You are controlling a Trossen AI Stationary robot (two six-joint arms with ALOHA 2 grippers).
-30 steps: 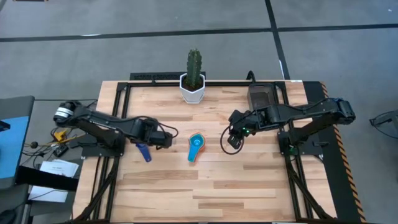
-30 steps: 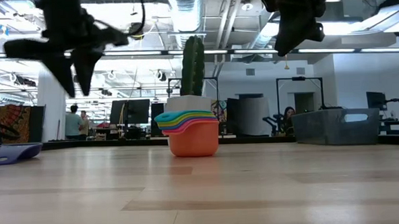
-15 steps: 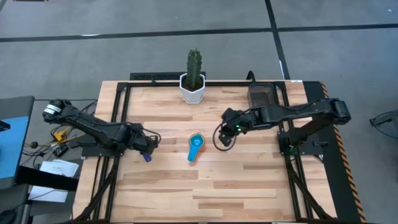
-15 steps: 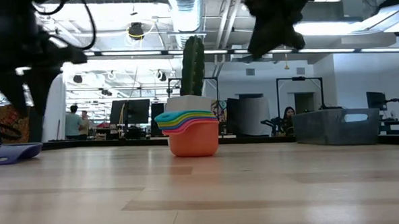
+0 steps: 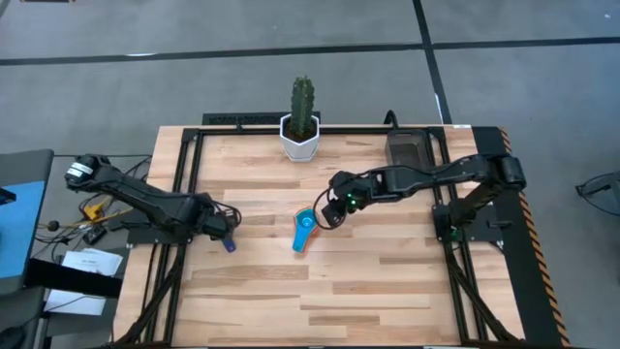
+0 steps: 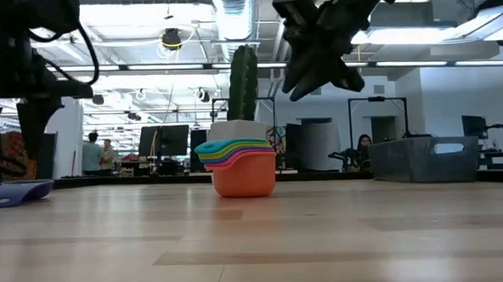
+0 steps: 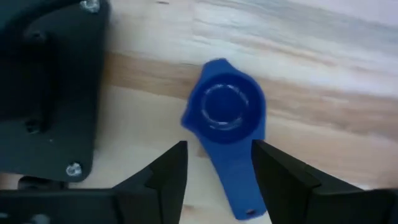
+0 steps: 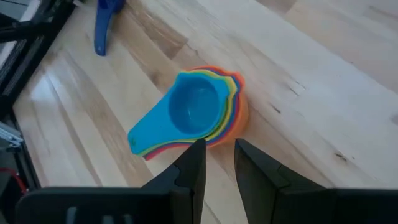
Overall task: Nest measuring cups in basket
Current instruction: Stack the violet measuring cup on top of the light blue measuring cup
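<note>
we see a nested stack of cups [image 5: 303, 231] standing mid-table, light blue on top, then green, yellow and red rims, orange at the bottom; the handles fan together toward the near edge. in the low view the stack [image 6: 238, 166] sits upright on the wood, directly in front of the white cactus pot [image 6: 234, 131].

a single dark blue cup [image 7: 226, 114] lies apart near the table's left side, bowl up, its handle pointing toward the left wrist camera. the left gripper [image 7: 214, 171] is above it, fingers parted and straddling the handle, gripping nothing.

the right gripper [image 8: 217, 163] hangs over the stack's far-right side, fingers a narrow gap apart and holding nothing; we see the light blue bowl just beyond the fingertips.

the basket [image 5: 408, 148] stands at the far right corner of the table, well apart from the stack; in the low view it [image 6: 422, 159] shows as a dark grey bin. the cactus pot [image 5: 301, 137] stands at the far edge, between the two arms. nothing lies between the stack and the basket except the right arm.
</note>
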